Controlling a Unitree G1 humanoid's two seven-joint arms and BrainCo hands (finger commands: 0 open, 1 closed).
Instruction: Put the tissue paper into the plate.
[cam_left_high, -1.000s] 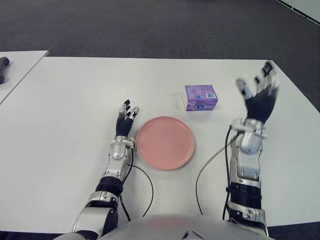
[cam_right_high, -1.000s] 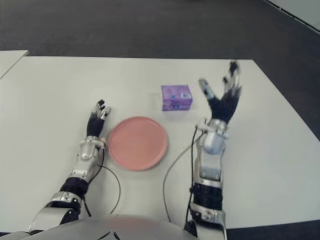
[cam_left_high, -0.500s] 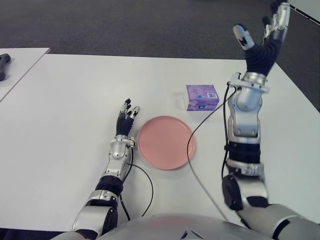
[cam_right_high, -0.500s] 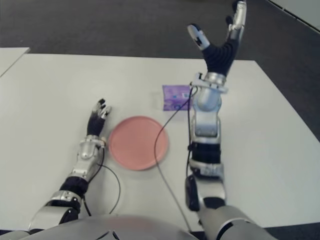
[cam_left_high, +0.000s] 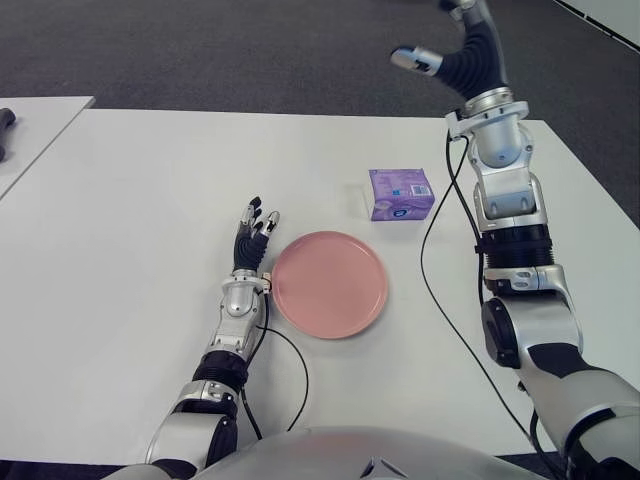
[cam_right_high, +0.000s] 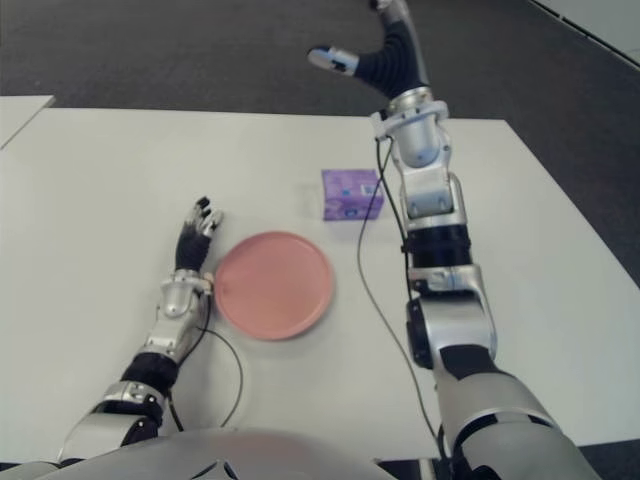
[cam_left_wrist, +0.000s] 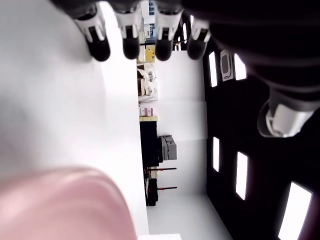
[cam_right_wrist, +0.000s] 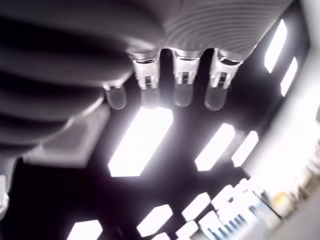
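Right hand (cam_left_high: 462, 48) raised, fingers spread, empty; one tissue pack (cam_left_high: 401, 193), one plate (cam_left_high: 329, 284).

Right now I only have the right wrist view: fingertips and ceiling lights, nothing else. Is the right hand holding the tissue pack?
Observer: No. The right hand is raised high beyond the far table edge, fingers spread, empty.
Operator: Where's the pack then?
Observer: The purple tissue pack sits on the white table, nearer the robot than the hand and a little to its left.
Operator: And the plate?
Observer: The pink plate is nearer the robot than the pack, apart from it, with nothing on it.
Operator: Left hand in the way?
Observer: The left hand shows just left of the plate, fingers extended, holding nothing.
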